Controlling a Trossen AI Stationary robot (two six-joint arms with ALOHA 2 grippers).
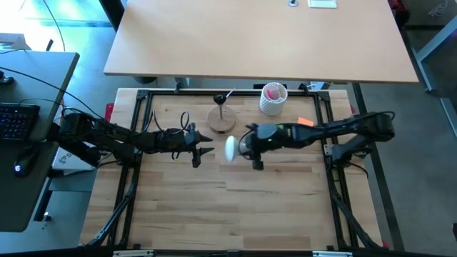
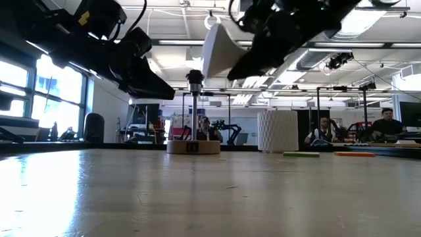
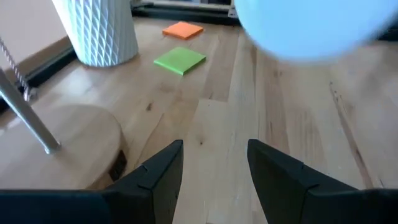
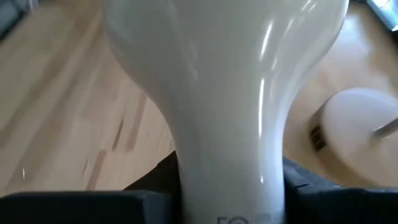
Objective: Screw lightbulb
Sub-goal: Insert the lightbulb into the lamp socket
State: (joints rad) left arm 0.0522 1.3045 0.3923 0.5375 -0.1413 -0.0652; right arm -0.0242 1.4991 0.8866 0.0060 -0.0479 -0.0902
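1. The lightbulb (image 1: 232, 148) is up in the air off the worktop (image 1: 271, 193), right gripper (image 1: 246, 146) fingers pinching its neck.
2. Left gripper (image 1: 205, 150) hovers just beside it, fingers spread, nothing in them.
3. Socket (image 1: 221, 100) stands near; a tilted bulb could cross-thread or slip.

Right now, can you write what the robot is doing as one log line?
step: carrying lightbulb | right gripper: shut on its neck, above table | left gripper: open, empty, waiting nearby | socket: no bulb yet

A light wooden table (image 1: 235, 200) fills the frame's centre. Along its top edge stand a round-based socket stand (image 1: 222, 120), a white ribbed cup (image 1: 272, 99) and an orange pad (image 1: 305, 122).
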